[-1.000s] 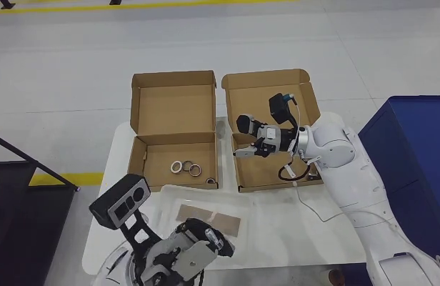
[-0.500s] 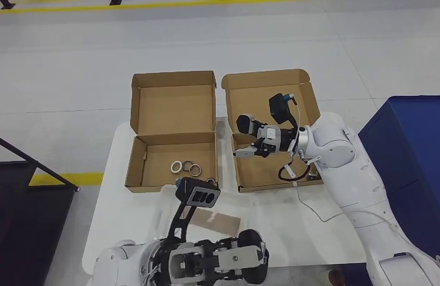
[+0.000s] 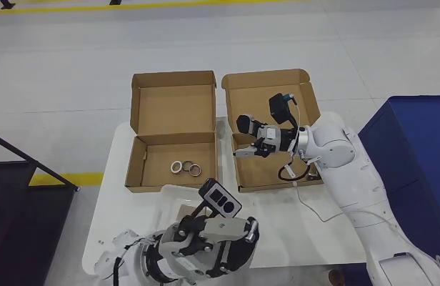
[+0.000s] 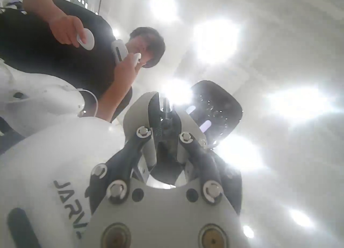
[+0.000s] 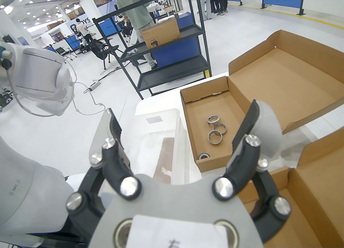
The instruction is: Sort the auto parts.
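Where the auto parts lie: three metal rings (image 5: 215,128) clustered on the floor of the ring box (image 3: 154,159); a fourth, smaller ring (image 5: 204,156) sits apart in its corner on the robot's side.
Ring box: open cardboard, lid folded back, on the white desk (image 3: 298,222).
Second box (image 3: 266,174): open, just beside the ring box.
Right hand (image 5: 182,110): fingers spread wide, over the second box, pointing toward the ring box.
Left hand (image 4: 174,103): fingers drawn together, turned up to the ceiling, on the robot's side of the ring box.
Clear tray (image 5: 150,136): between the ring box and the robot.
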